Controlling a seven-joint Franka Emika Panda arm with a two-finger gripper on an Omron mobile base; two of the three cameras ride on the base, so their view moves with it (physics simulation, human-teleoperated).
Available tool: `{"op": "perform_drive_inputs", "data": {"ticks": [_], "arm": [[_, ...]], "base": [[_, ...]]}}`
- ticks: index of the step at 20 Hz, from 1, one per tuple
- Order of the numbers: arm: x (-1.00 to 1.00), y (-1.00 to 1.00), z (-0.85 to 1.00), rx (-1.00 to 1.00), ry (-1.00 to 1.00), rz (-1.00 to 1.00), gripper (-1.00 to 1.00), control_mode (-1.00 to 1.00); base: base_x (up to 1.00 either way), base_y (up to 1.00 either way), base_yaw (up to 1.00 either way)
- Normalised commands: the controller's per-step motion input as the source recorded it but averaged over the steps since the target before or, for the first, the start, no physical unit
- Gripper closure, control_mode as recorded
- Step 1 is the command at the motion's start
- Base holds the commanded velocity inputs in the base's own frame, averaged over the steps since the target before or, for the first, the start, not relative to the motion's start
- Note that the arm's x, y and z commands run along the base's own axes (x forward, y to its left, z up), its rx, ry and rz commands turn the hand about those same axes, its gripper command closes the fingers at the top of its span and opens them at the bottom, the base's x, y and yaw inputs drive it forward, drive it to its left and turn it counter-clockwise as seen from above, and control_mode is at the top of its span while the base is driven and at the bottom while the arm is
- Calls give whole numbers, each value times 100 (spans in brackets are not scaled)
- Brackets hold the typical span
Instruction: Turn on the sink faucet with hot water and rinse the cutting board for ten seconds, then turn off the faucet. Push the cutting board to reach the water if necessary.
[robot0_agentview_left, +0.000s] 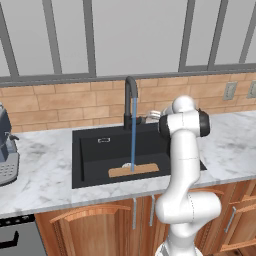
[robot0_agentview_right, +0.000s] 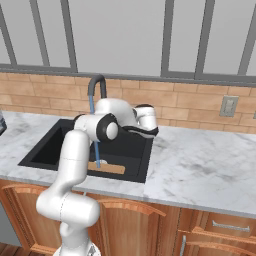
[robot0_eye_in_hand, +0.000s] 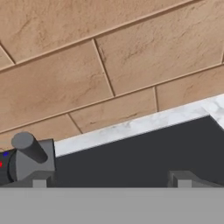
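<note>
From the left base view the water is running: a thin blue stream drops from the spout of the sink faucet straight onto the cutting board, which lies flat on the floor of the sink toward its front edge. So the board is under the stream and doesn't look like it needs a push. The arm reaches up beside the tap's base, and the hand sits just right of it, partly hidden by the arm's own elbow.

The right base view tells the same story from the other side. The stream lands on the board in the basin, and the gripper hangs over the back right part of the sink, close to the faucet's base but holding nothing as far as I can tell.

The hand view is the useful one. The fingertips stand far apart at the bottom, jaws wide and empty, and the grey lever handle sits at the left, right above the left tip, with the brick backsplash behind.

My read is that this is the rinse step, with the hand parked by the lever. The next move is probably nudging that lever back to shut the tap, which needs the hand shifted so a finger actually bears on the handle.
</note>
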Motion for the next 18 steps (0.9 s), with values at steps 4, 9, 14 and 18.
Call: {"op": "perform_drive_inputs", "data": {"ticks": [4,9,14,18], "arm": [[3,0,11,0,0,0,-100,-100],[9,0,16,0,0,0,-100,-100],[13,-7,23,3,1,0,-100,-100],[7,-18,14,3,2,0,-100,-100]], "base": [[0,0,0],[0,0,0],[0,0,0],[0,0,0]]}}
